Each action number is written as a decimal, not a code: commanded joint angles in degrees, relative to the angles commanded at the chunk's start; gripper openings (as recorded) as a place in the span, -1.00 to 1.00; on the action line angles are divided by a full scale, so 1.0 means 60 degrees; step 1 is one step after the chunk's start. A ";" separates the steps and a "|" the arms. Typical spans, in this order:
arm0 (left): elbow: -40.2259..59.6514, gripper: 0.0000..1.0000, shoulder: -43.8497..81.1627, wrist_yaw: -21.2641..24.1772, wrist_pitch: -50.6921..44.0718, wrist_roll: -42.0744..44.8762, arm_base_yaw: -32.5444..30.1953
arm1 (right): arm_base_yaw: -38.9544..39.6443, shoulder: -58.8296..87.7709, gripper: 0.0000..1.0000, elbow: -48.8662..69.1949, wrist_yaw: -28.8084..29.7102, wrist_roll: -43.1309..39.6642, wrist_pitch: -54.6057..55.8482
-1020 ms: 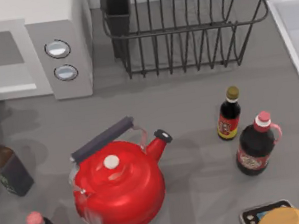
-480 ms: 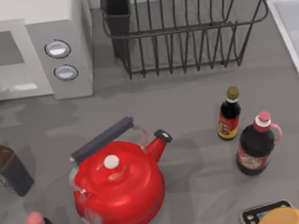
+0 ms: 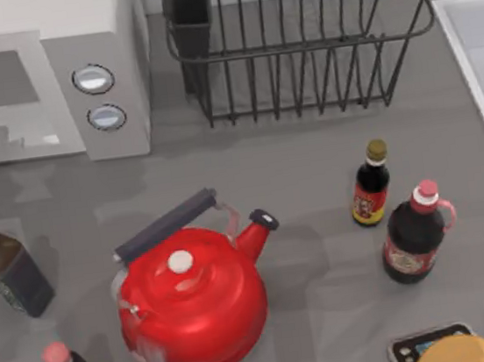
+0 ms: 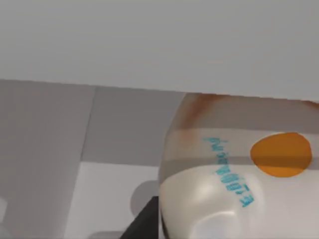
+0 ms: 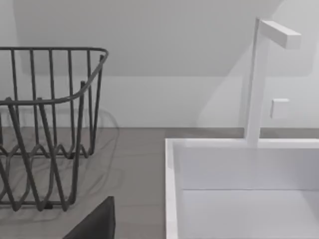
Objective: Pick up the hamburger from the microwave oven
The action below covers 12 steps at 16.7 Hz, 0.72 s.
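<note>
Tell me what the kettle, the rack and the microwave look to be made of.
Kettle: likely enamelled or painted metal; glossy red with bright highlights, and a matte dark handle that may be plastic.
Rack: thin black wire, probably coated metal; open bars with the table showing through.
Microwave: smooth white and grey casing, painted metal or plastic, hard to tell; two shiny silver knobs look metallic.

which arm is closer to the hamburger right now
Left. Its wrist view has the hamburger up close, by the microwave oven. The right wrist view faces the wire rack and sink.
</note>
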 joint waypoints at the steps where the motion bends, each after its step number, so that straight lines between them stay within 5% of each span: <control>1: -0.0033 -1.00 -0.0084 -0.0304 0.0056 -0.0097 -0.0314 | 0.0000 0.0000 1.00 0.0000 0.0000 0.0000 0.0000; 8: -0.0442 -1.00 -0.1073 -0.3345 0.0552 -0.1023 -0.3932 | 0.0000 0.0000 1.00 0.0000 0.0000 0.0000 0.0000; 12: -0.0568 -1.00 -0.1359 -0.3913 0.0650 -0.1232 -0.4513 | 0.0000 0.0000 1.00 0.0000 0.0000 0.0000 0.0000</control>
